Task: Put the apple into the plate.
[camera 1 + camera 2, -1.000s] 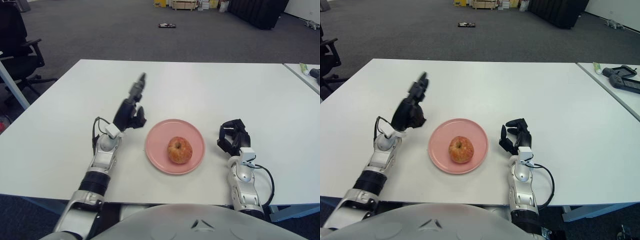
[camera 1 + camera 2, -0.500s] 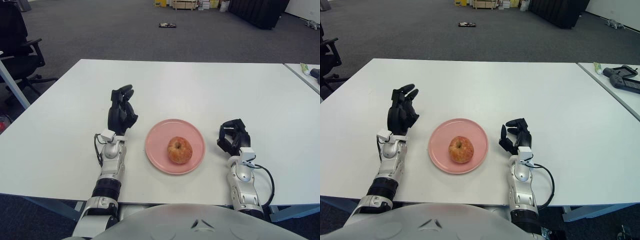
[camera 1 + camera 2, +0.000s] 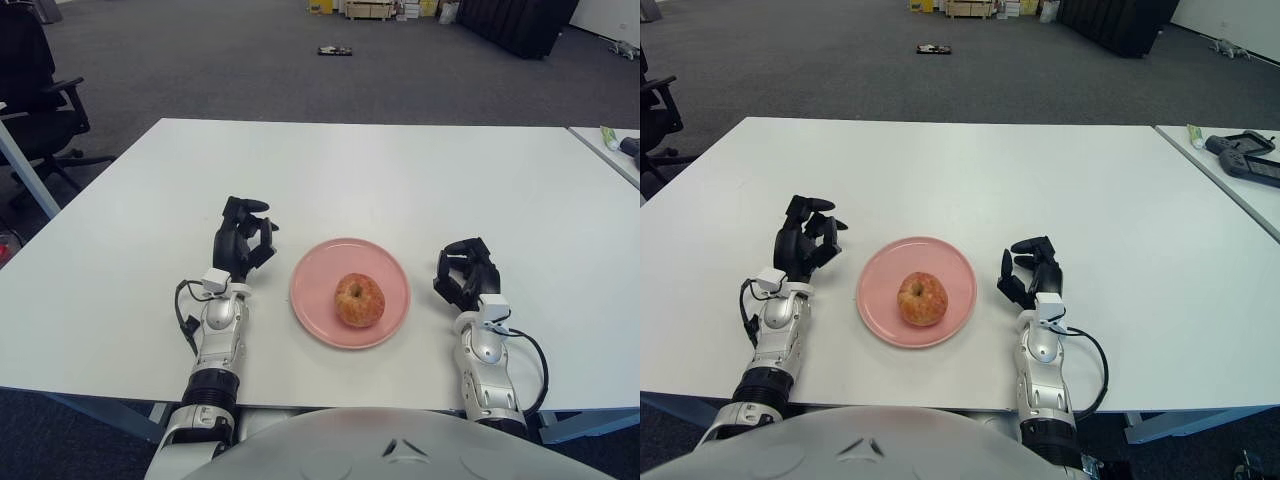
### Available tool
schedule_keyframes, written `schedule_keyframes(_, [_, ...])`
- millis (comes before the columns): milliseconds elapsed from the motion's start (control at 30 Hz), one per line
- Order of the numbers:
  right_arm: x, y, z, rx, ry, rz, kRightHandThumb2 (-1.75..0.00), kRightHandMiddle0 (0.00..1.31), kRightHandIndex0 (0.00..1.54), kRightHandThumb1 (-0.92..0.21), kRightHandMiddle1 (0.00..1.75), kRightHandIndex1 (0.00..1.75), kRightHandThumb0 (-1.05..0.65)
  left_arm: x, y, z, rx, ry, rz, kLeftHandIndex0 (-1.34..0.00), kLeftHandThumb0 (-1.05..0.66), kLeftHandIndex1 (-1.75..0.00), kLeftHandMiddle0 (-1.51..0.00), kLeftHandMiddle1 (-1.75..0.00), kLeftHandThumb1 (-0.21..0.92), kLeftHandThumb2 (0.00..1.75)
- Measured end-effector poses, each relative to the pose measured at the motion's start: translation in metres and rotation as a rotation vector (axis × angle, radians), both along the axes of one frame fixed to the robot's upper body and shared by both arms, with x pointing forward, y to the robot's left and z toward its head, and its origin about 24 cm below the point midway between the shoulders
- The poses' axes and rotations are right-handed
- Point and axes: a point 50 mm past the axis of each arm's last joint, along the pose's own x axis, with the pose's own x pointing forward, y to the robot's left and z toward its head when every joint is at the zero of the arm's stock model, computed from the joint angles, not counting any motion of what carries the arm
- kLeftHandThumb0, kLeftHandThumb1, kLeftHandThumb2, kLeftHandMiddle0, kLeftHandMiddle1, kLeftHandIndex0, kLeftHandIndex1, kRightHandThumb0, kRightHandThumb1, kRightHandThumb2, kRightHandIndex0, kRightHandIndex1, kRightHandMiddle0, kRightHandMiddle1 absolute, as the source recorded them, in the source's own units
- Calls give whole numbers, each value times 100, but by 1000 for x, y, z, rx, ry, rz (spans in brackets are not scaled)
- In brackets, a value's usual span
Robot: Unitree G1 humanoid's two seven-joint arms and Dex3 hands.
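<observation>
Since a second ago, the left hand (image 3: 242, 236) has come down from a raised, outstretched pose to sit low over the white surface (image 3: 420, 170), at about 9 o'clock from the plate; the apple, the plate and the right hand have not shifted.

That white surface fills most of both views, with grey carpeted floor (image 3: 230, 60) beyond its far edge. A black office chair (image 3: 35, 85) stands off the surface's far left corner, at roughly 10 o'clock from the plate. At the far right, around 2 o'clock, the corner of a second table (image 3: 1230, 165) shows, with a dark device (image 3: 1243, 150) lying on it.

The pink plate (image 3: 318, 275) lies near the front edge of the surface, between the two hands and apart from both. The apple (image 3: 359, 300) sits on the plate, slightly toward the 4 o'clock side of its middle, reddish-yellow with its stem end facing up.

The left hand is just beside the plate's rim without touching it; its dark fingers (image 3: 808, 225) are loosely curled and hold nothing. Whether it touches the surface cannot be told. The right hand (image 3: 465, 272) shows at 3 o'clock from the plate, near but clear of the rim, its fingers likewise loosely bent inward around nothing. A black cable (image 3: 528, 350) loops beside its wrist.
</observation>
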Motion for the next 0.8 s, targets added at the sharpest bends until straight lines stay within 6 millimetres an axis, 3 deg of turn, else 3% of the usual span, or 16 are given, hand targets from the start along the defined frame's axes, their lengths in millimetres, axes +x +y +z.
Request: schedule_keyframes(800, [1,1,0,13,6,-3,-87,35,52,-67,175,168,-39,-7,-6,-11,62,113,-17,-39,-40,-175,-78,-175,61,96])
